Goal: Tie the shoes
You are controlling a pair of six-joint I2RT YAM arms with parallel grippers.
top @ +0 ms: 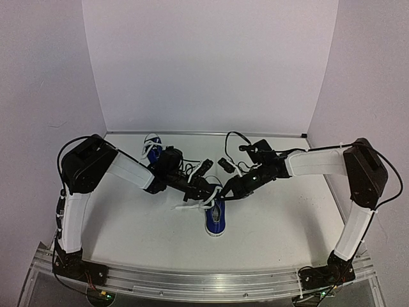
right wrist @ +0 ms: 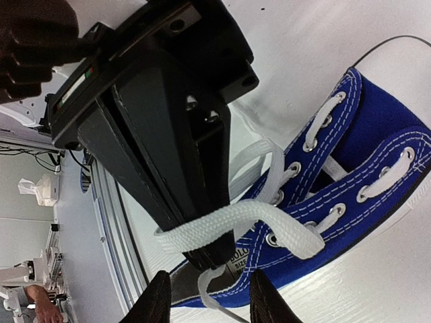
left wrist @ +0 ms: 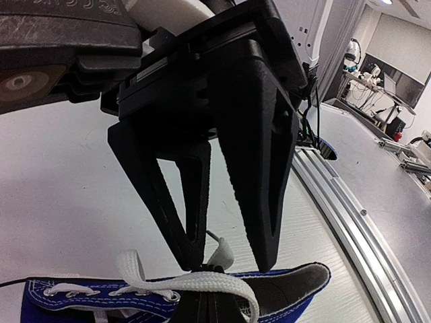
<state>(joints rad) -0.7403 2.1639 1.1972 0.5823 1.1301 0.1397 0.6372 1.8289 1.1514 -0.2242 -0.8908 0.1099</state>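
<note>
One blue sneaker (top: 215,220) lies mid-table with its heel toward the near edge, and its white laces (top: 188,208) trail off to the left. My left gripper (right wrist: 217,259) is shut on a white lace end over the shoe's opening. A lace loop (right wrist: 229,219) drapes across its closed fingers. My right gripper (left wrist: 229,262) is open, with its fingertips (right wrist: 160,303) on either side of the left gripper's tip (left wrist: 209,303) and the pinched lace (left wrist: 225,252). The shoe also shows in the left wrist view (left wrist: 67,306) and in the right wrist view (right wrist: 384,128).
The second blue sneaker (top: 152,148) sits at the back left, partly hidden behind the left arm. White walls close the back and sides. A metal rail (top: 204,281) runs along the near edge and also shows in the left wrist view (left wrist: 350,222). Black cables (top: 236,137) arc above the right wrist.
</note>
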